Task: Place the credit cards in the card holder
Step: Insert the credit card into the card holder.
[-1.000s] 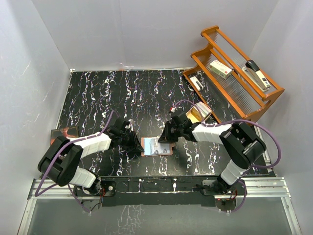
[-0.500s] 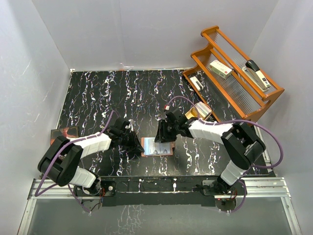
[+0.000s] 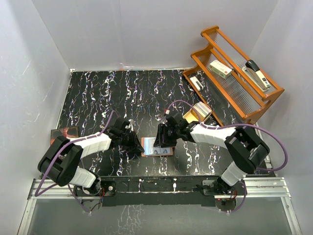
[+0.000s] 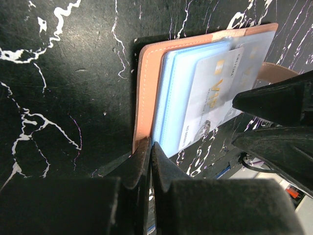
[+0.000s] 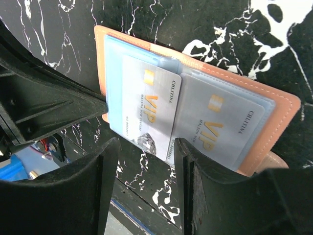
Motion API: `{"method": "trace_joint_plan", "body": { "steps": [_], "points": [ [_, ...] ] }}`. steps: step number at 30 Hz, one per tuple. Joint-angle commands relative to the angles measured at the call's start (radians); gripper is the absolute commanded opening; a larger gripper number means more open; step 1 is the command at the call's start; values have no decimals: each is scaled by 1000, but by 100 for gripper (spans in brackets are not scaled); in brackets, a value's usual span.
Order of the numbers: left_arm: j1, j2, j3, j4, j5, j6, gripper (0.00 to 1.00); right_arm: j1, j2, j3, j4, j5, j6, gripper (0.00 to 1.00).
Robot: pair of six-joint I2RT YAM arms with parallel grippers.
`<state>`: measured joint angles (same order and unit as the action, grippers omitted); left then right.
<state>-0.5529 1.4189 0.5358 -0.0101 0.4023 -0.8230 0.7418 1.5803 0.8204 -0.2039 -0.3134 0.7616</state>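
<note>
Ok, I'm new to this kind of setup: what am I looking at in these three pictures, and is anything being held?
Two robot arms are bolted at the near edge of a black marbled table. The wide picture comes from a fixed camera above and behind them; the two close-ups come from a camera on each wrist. Between the arms lies an open brown card holder with two silvery cards in it. The left pincer is shut, its tips at the holder's edge; whether it pinches the leather I cannot tell. The right pincer is open over the holder, holding nothing. A wooden rack with a stapler stands at the far right.
</note>
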Motion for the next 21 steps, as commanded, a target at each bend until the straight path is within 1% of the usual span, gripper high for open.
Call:
{"method": "trace_joint_plan", "body": {
  "steps": [1,10,17,19,21],
  "points": [
    [-5,-9,1,-14,10,-4,1,24,30,14,87,-8,26,46],
    [-5,-20,2,-26,3,2,1,76,69,50,115,-12,51,44],
    [-4,-32,37,-76,-22,26,1,82,49,62,85,3,36,36],
    [-5,-46,52,-98,-29,30,4,83,37,75,48,29,19,33],
    [-5,-84,68,-114,-31,25,8,82,25,83,18,55,7,31]
  ]
}}
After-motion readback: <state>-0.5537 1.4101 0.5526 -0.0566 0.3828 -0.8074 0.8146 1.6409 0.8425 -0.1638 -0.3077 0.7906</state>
